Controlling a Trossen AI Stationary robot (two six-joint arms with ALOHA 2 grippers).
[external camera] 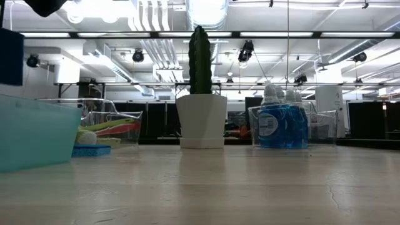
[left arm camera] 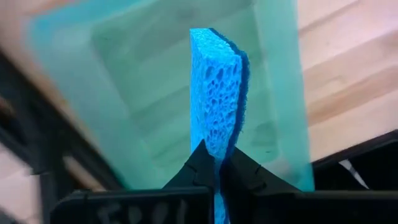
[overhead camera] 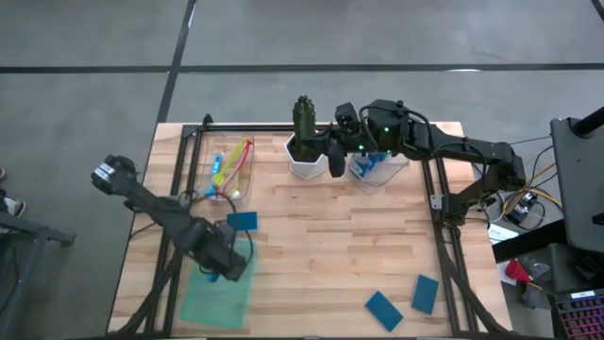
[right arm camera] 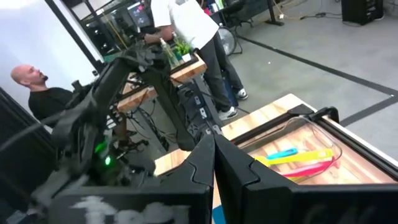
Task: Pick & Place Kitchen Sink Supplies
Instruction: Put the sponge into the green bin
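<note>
My left gripper hangs over the translucent green tray at the table's near left and is shut on a teal-blue sponge. My right gripper is shut and empty at the far side, between the cactus pot and the clear bin of blue bottles. One sponge lies flat on the table beside the tray. Two more sponges lie flat near the front right. Coloured brushes lie in a clear bin at the far left. My left gripper pinches the sponge between its two fingers, one on each flat face, at the sponge's end nearest the wrist. The fingers point down toward the tray. The sponge stands edge-on, sticking out beyond the fingertips, lifted clear above the tray's floor.
The cactus in its white pot stands at the far middle, with the bottle bin to its right and the brush bin to its left. Black frame rails run along the table's sides. People stand in the room beyond the table.
</note>
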